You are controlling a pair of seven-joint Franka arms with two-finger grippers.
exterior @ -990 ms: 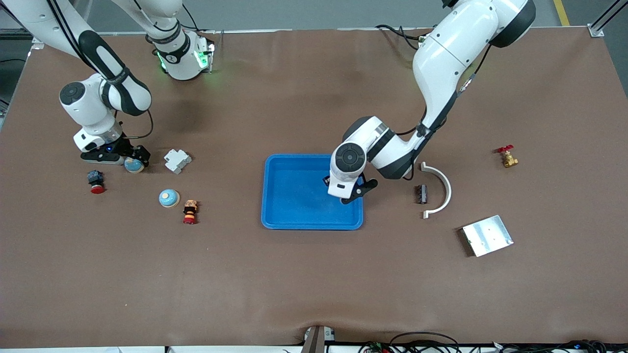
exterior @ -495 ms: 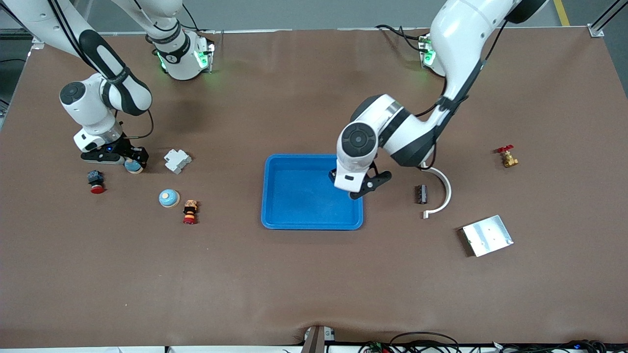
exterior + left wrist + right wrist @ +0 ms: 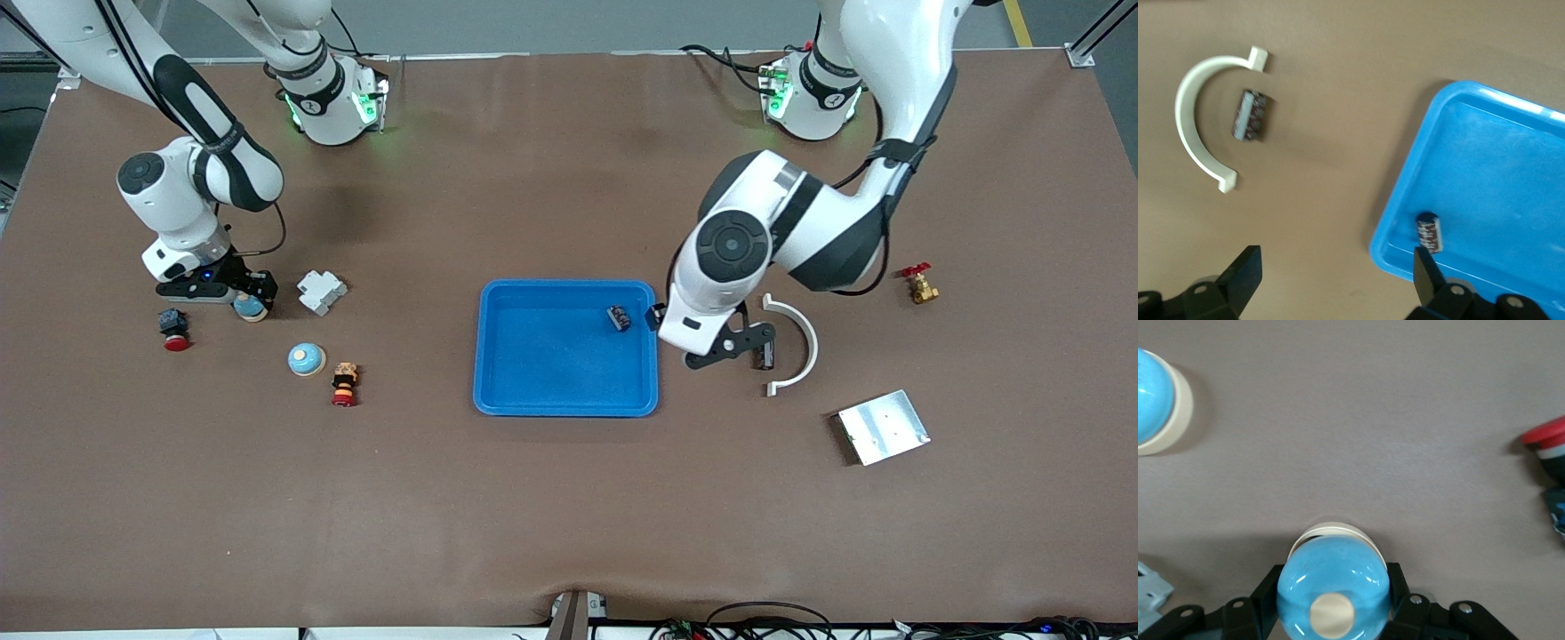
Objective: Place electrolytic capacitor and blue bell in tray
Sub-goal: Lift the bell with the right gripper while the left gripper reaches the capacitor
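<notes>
A small dark electrolytic capacitor [image 3: 619, 317] [image 3: 1429, 232] lies loose in the bright blue tray [image 3: 551, 391] [image 3: 1485, 167], close to the rim on the left arm's side. My left gripper [image 3: 729, 348] [image 3: 1336, 267] hangs open and empty over bare table just off that rim. A second capacitor [image 3: 765, 354] [image 3: 1250, 117] lies beside it inside a white arc. My right gripper [image 3: 249, 302] [image 3: 1333, 600] is shut on a blue bell [image 3: 251, 308] [image 3: 1333, 587], low over the table at the right arm's end. Another blue bell [image 3: 306, 359] [image 3: 1155, 400] sits on the table nearer the camera.
Around the right gripper lie a white clip block [image 3: 321, 291], a black and red push button [image 3: 173, 329] [image 3: 1548, 447] and a stacked orange and red button [image 3: 344, 383]. A white arc bracket [image 3: 805, 342] [image 3: 1191, 133], a brass valve [image 3: 919, 284] and a silver plate [image 3: 884, 427] lie at the left arm's end.
The left gripper opened, left the capacitor in the tray, and moved up and off the tray toward the white arc. The right gripper shut on the blue bell and shifted slightly.
</notes>
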